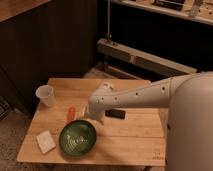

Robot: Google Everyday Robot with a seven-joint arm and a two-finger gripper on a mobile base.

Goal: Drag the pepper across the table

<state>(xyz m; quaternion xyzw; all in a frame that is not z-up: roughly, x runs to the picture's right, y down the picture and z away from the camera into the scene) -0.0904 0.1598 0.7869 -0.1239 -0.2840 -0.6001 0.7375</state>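
- Pepper [71,113] lies on the table [135,136], left half, just behind the green bowl [77,138].
- Gripper [95,117] hangs just right of it, arm [145,95] stretched in from the right, wrist bent down.
- Pepper's loose, not clamped.

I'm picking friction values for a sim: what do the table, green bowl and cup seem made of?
The table looks like light matte wood: plank seams cross its top. The green bowl seems glazed ceramic or hard plastic, going by its faint sheen. The cup looks like translucent whitish plastic. The tool hangs between the pepper and the black device, by the bowl's far rim.
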